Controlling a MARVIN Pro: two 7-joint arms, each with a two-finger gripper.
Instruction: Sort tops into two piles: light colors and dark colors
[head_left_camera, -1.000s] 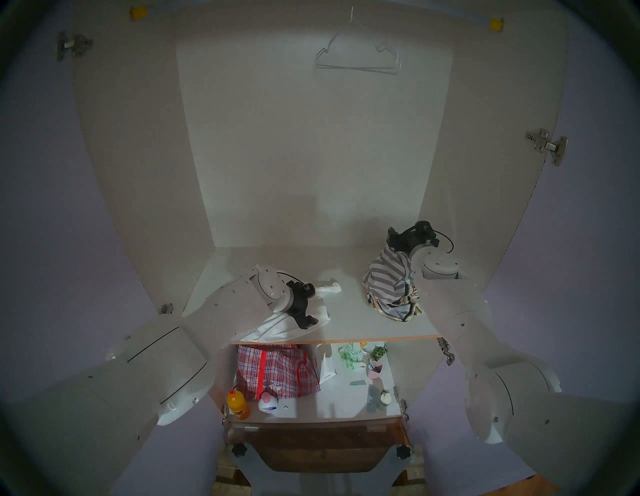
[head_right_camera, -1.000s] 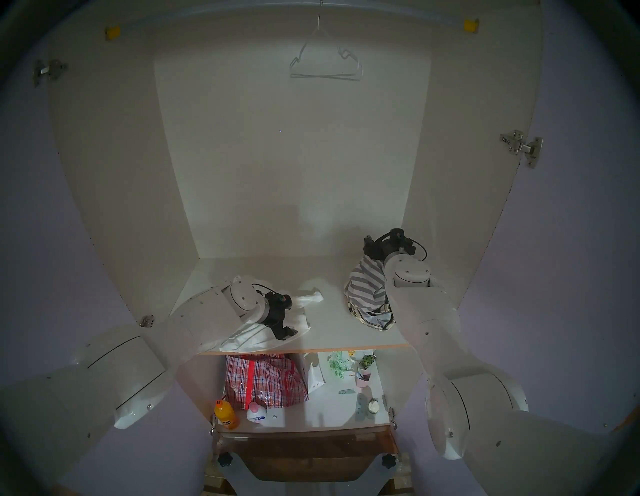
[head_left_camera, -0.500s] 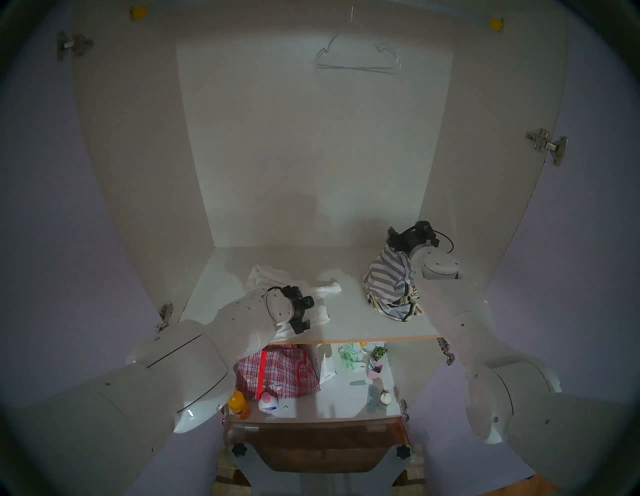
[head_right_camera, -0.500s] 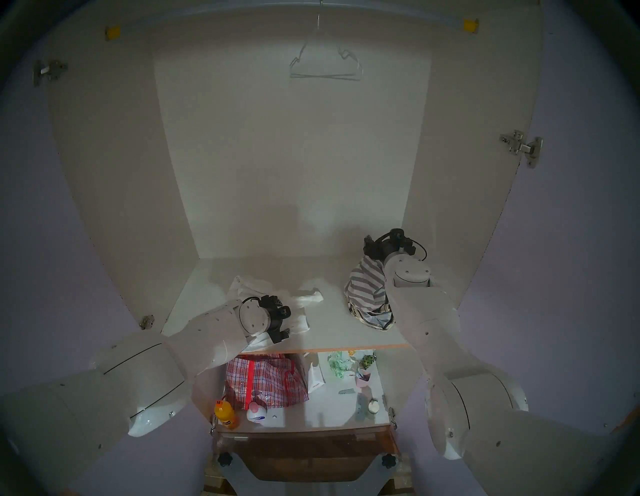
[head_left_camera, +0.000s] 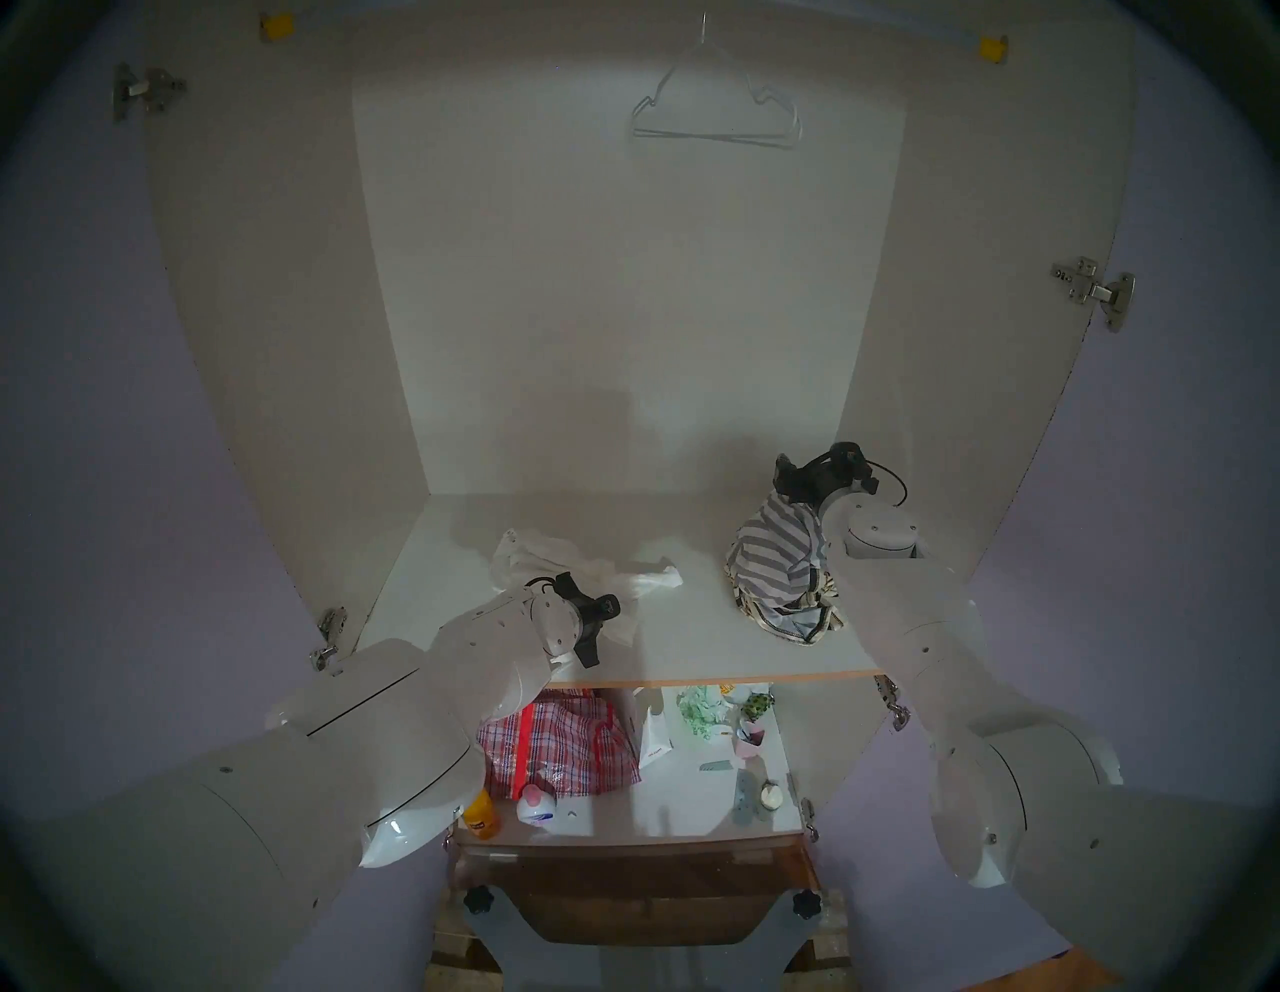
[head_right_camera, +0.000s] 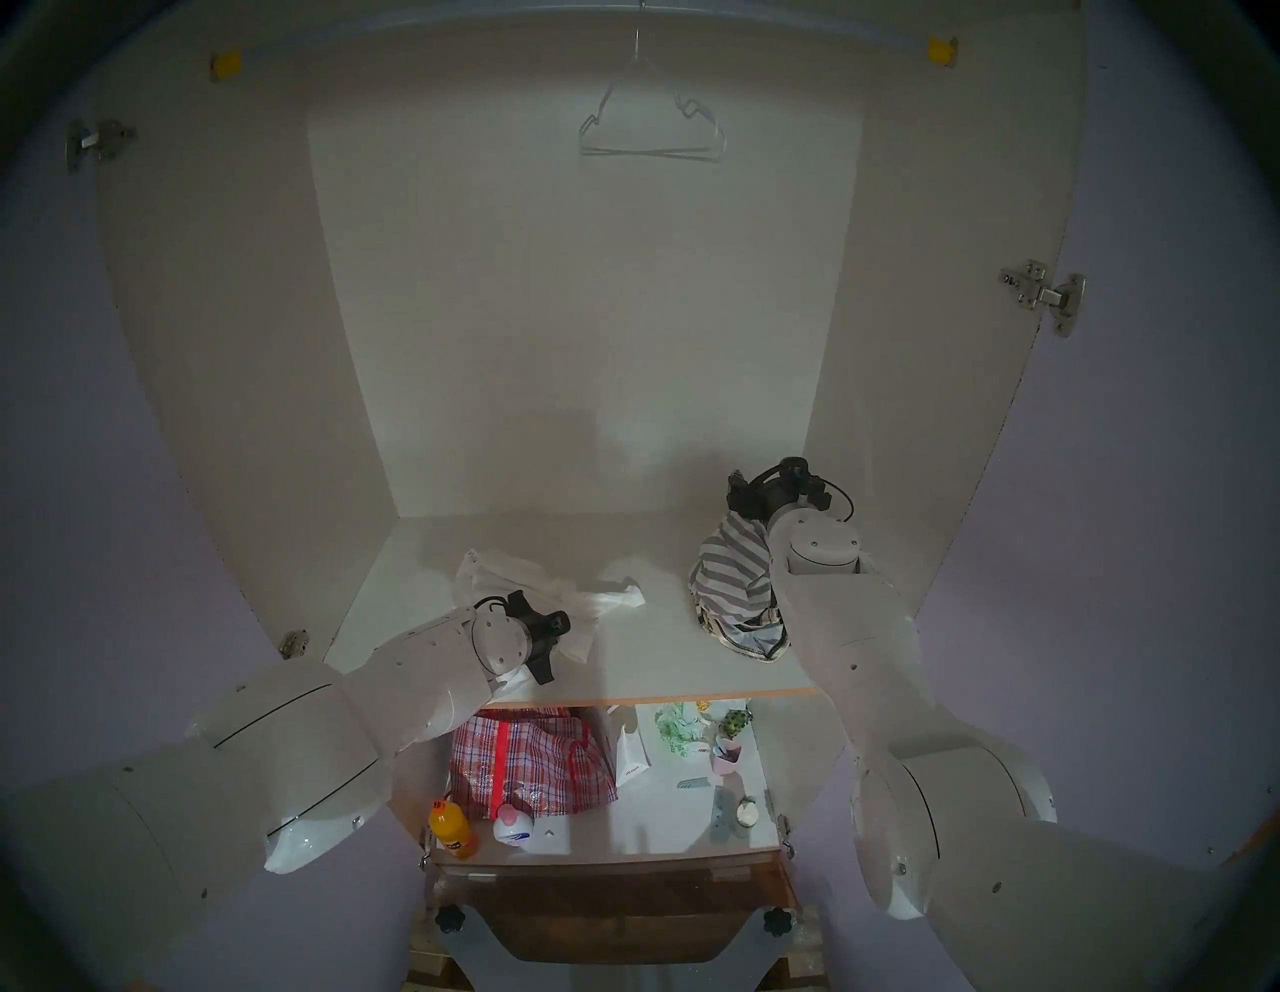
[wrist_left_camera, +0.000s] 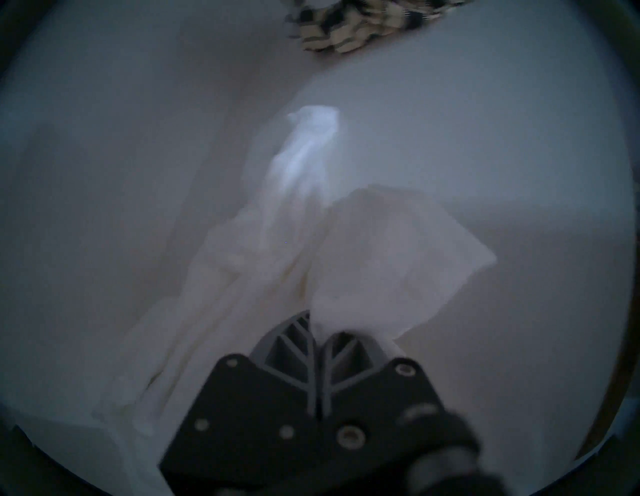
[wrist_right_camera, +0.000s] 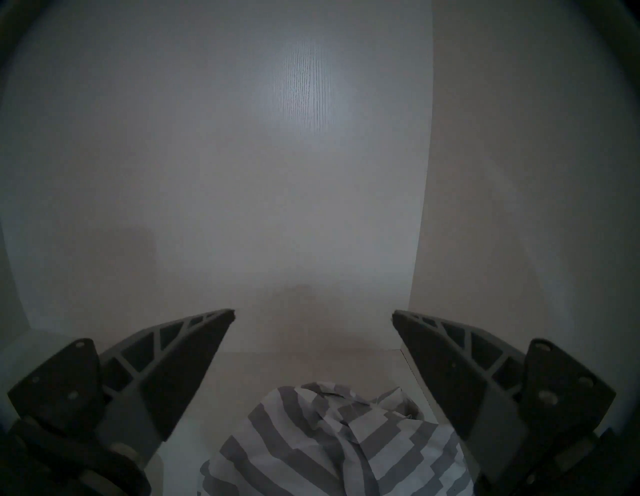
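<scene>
Pinching white top (wrist_left_camera: 391, 256) on shelf (head_left_camera: 699, 637), left gripper (wrist_left_camera: 317, 329) closed; right gripper (wrist_right_camera: 313, 315) spread wide above grey-striped top (wrist_right_camera: 332, 446).

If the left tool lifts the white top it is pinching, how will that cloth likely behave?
The white top looks thin and creased, so it will probably sag and trail from the left tool, shut on one edge. It is likely light. A bunched end lies apart on the shelf and may drag.

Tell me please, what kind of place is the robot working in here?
Probably inside an open wardrobe at home: a wire hanger hangs on a rail, door hinges sit on the side panels, and tops lie on a white shelf, with household items below.
</scene>
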